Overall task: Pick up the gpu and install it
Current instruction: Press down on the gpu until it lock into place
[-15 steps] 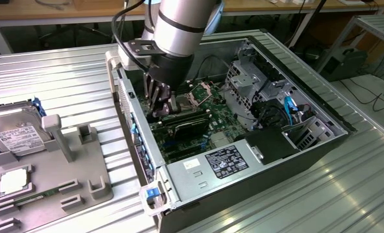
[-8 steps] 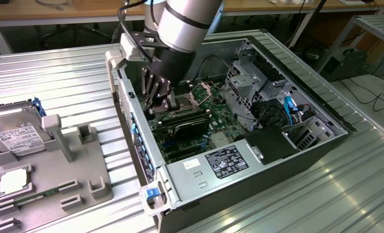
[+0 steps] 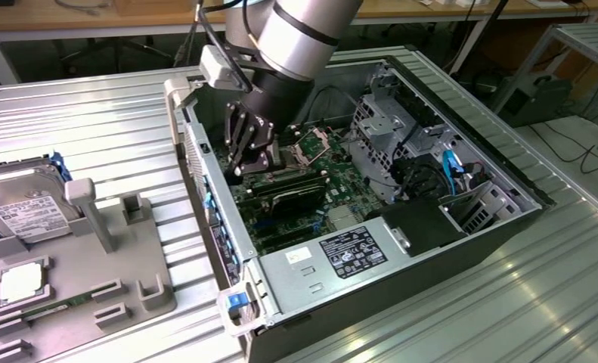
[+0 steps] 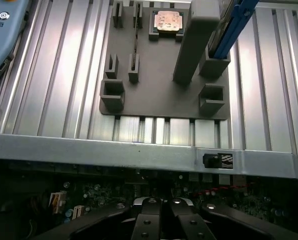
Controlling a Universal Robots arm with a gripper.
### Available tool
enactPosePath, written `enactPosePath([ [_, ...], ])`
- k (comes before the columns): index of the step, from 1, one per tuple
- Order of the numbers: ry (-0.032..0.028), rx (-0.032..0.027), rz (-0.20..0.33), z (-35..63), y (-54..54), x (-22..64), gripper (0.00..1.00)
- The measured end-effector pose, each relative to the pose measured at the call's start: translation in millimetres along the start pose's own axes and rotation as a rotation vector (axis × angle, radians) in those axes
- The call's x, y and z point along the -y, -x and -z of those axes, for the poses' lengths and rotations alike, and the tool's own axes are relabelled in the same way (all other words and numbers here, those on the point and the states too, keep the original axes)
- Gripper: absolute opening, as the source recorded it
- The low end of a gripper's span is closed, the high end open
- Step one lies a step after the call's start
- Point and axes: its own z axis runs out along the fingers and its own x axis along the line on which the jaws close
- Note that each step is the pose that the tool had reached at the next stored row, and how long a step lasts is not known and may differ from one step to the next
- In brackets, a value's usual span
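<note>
Setting: an open black desktop computer case [image 3: 480, 162] lies on its side on a ribbed aluminium table [image 3: 87, 121], its green motherboard [image 3: 324, 170] exposed.

Arm: a silver-and-black robot arm [image 3: 289, 45] reaches down into the case from the upper edge of the exterior view.

Gripper: the black two-finger gripper [image 3: 246, 168] sits well above the motherboard; its fingers [image 4: 150, 220] are pressed together in the wrist view, clenched, with nothing visible between them.

GPU: the thin dark rectangular expansion card [image 3: 293, 195] stands seated on the motherboard, lower than the fingertips, on the exterior view's right; whether the fingertips touch it cannot be told.

Power supply: a grey metal box with a black label [image 3: 354, 253] fills the case corner nearest the camera.

Parts holder: a flat grey plastic fixture with slotted posts [image 3: 97, 280] rests on the table at the exterior view's left, well apart from the case.

Hard drive: a silver boxy drive with a white label [image 3: 21, 212] leans in the fixture.

Processor: a small square chip [image 4: 168, 21] lies in a fixture pocket.
</note>
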Motion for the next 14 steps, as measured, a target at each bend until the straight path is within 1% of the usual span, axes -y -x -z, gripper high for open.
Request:
enactPosePath([
  [9,0.0005,0.0001,0.0,-2.8,1.6,1.1,0.11],
  [14,0.01,0.0019,0.001,-3.2,-6.9,0.7,0.11],
])
